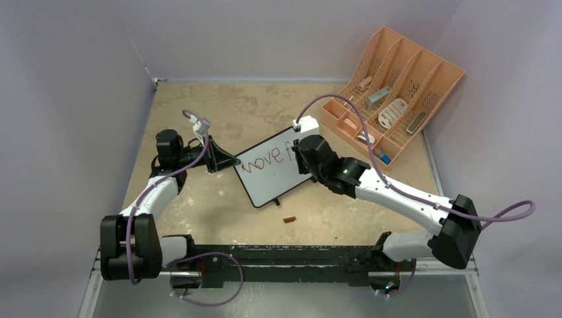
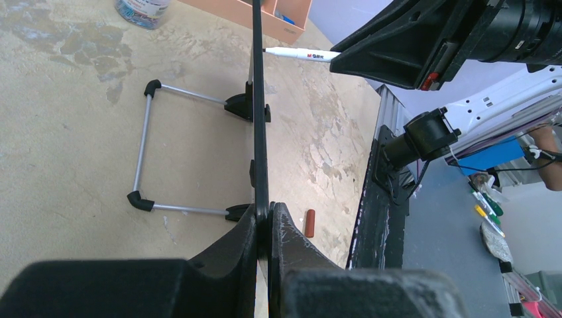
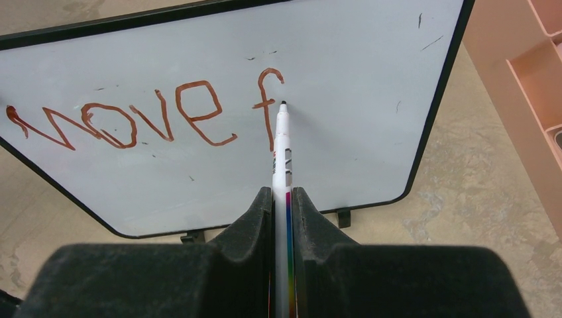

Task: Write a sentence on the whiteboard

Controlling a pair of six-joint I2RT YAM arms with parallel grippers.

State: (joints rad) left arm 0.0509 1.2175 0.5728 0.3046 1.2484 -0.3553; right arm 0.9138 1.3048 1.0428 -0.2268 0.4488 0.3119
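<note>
The whiteboard (image 1: 268,169) stands tilted near the table's middle, black-framed, with "move f" written on it in red-brown (image 3: 199,112). My left gripper (image 1: 228,161) is shut on the board's left edge; in the left wrist view the frame (image 2: 258,106) runs edge-on between the fingers, my left gripper (image 2: 269,215) clamping it. A white marker (image 3: 281,152) sits in my right gripper (image 3: 283,195), which is shut on it; its dark tip rests at the board just right of the "f". From the left wrist view the marker (image 2: 301,54) points at the board. My right gripper (image 1: 299,142) is over the board's right part.
A peach slotted organizer (image 1: 391,93) with small items stands at the back right. A small red-brown cap (image 1: 289,219) lies on the table in front of the board. The board's wire stand (image 2: 149,149) spreads behind it. A jar (image 2: 140,10) sits beyond.
</note>
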